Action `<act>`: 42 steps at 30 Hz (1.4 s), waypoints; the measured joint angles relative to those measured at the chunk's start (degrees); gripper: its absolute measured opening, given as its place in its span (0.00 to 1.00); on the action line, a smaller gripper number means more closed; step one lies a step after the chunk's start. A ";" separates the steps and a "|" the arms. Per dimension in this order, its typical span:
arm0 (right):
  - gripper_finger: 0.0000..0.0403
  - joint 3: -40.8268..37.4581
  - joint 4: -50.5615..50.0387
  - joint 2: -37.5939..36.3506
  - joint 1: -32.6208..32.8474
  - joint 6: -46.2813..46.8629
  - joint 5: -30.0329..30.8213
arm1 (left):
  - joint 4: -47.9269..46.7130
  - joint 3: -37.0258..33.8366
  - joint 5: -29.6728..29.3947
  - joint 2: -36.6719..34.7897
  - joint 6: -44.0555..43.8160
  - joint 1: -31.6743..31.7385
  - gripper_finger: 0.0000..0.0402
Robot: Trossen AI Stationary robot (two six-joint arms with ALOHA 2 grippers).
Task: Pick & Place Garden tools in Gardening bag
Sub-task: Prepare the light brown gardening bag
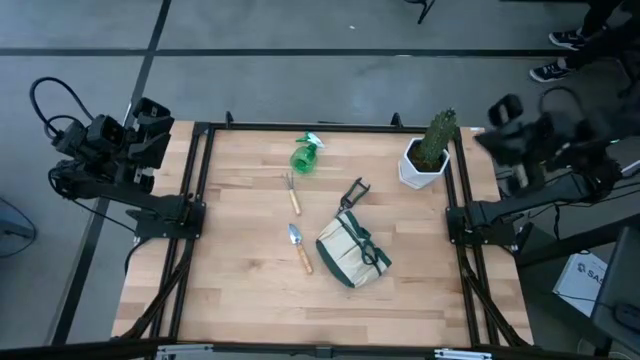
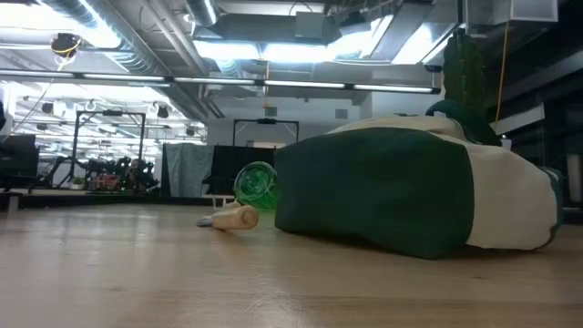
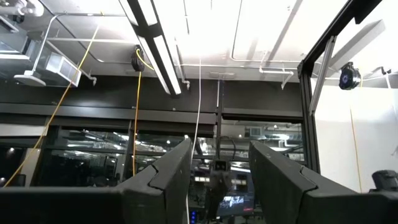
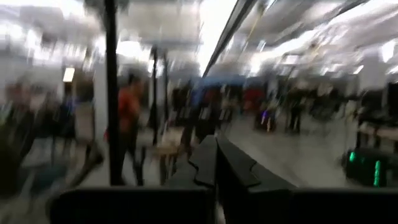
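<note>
The bag (image 1: pixel 351 251) lies on its side on the wooden table (image 1: pixel 240 290), a little right of the middle and toward the front. It is beige with dark green trim, and its green handles spill out on its right side. The trowel (image 1: pixel 299 246) lies just left of the bag, close to it, with its silver blade pointing to the back of the table. The fork (image 1: pixel 292 192) lies farther back, apart from the trowel. The green bottle (image 1: pixel 307 154) lies on its side near the back edge, just behind the fork. The shears (image 1: pixel 353 193) lie just behind the bag, with the black handles spread open. A white pot (image 1: pixel 419 166) with a green plant stands at the back right of the table. In the low view the bag (image 2: pixel 410 196) fills the right side, and the bottle (image 2: pixel 256 183) and a wooden handle (image 2: pixel 232 218) show beside it. The left gripper (image 1: pixel 148 128) is pulled back off the table's back left corner, up in the air, and its fingers (image 3: pixel 163 180) stand apart with a clear gap between them, holding nothing. The right gripper (image 1: pixel 500 120) is pulled back past the table's back right corner, and its fingers (image 4: pixel 235 165) are pressed together with nothing between them.
</note>
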 joint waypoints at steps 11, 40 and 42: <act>0.02 -2.52 -21.29 2.61 0.00 1.97 -7.34 | -0.01 0.00 -0.01 0.01 0.00 0.00 0.39; 0.02 -15.90 -21.35 31.36 -0.03 4.16 -14.77 | 0.00 0.00 -0.01 0.00 0.00 -0.01 0.39; 0.02 -15.90 -18.03 32.89 -0.03 4.16 -14.64 | -0.02 0.00 -0.01 0.00 0.00 -0.02 0.39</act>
